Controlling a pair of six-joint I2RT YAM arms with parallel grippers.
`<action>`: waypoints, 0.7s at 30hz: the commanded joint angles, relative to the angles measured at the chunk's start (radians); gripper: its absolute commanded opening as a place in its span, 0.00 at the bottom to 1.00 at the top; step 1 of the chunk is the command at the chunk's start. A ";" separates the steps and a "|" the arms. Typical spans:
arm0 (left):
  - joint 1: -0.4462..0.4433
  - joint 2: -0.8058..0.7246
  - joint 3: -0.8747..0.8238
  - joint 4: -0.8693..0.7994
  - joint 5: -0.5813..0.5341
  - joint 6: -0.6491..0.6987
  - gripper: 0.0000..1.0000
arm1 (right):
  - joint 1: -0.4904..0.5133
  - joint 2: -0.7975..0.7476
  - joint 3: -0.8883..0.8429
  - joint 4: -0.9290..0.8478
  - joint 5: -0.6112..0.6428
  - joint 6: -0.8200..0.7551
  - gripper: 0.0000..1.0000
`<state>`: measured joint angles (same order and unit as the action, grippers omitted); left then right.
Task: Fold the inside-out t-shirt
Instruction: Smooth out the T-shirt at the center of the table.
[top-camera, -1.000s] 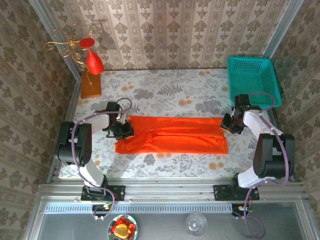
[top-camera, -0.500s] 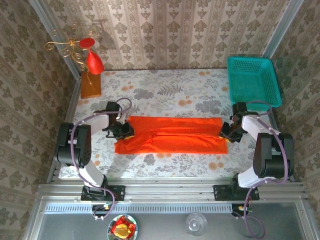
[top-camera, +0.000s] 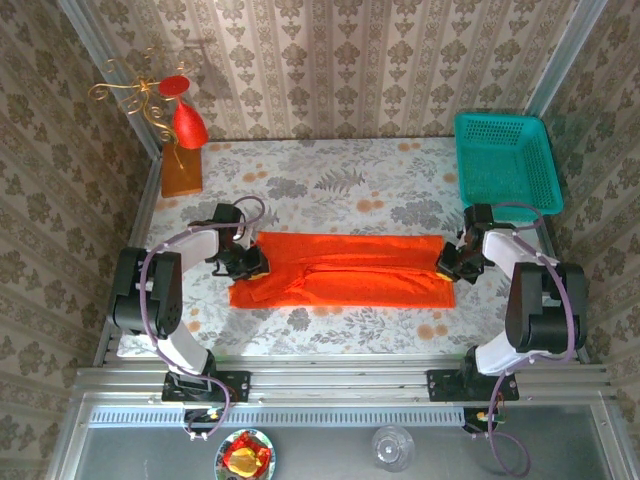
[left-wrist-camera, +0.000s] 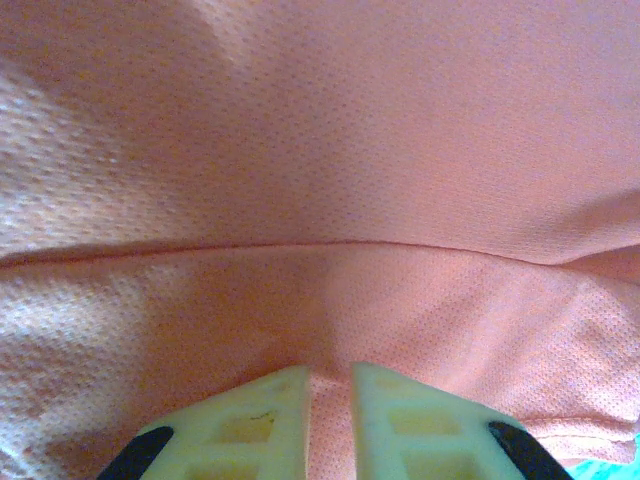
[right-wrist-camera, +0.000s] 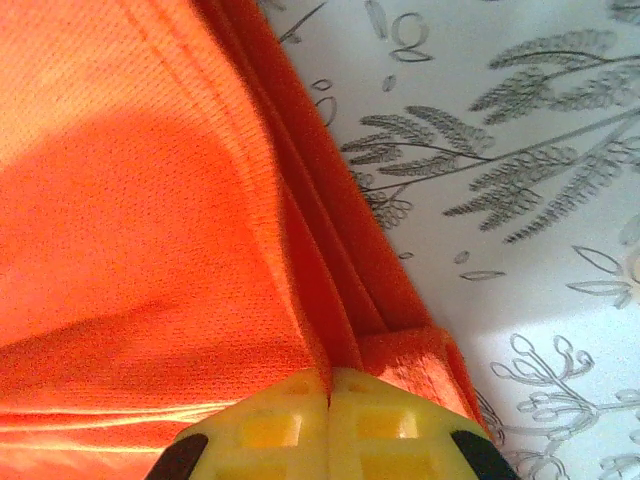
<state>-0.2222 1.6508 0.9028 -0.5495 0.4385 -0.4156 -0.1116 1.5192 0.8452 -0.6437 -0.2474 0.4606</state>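
At both ends of the t-shirt (top-camera: 345, 272), 2 grippers, 1 pinching
Left gripper (top-camera: 247, 263) is over fabric, barely parted; right gripper (top-camera: 449, 266) clamps the edge, pressed together; long axis runs left-right.

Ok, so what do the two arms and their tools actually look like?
The left arm and right arm match: chunky black joint housings joined by white links, with a mauve cable looping outside each. The left tool and right tool are black, each ending in two pale yellow fingers moulded with a waffle-like grid of square recesses.
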 joint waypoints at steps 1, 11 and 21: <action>-0.003 -0.020 0.012 -0.044 -0.032 -0.014 0.18 | -0.002 -0.064 0.037 -0.070 0.088 -0.014 0.00; 0.005 0.092 -0.010 0.008 -0.043 -0.011 0.18 | -0.002 0.080 0.024 -0.034 0.206 -0.034 0.00; 0.008 -0.045 0.006 -0.051 -0.127 -0.018 0.17 | 0.004 0.058 0.050 -0.074 0.236 -0.029 0.09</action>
<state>-0.2173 1.6653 0.9047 -0.5446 0.4133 -0.4263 -0.1066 1.5940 0.8799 -0.6811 -0.0689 0.4423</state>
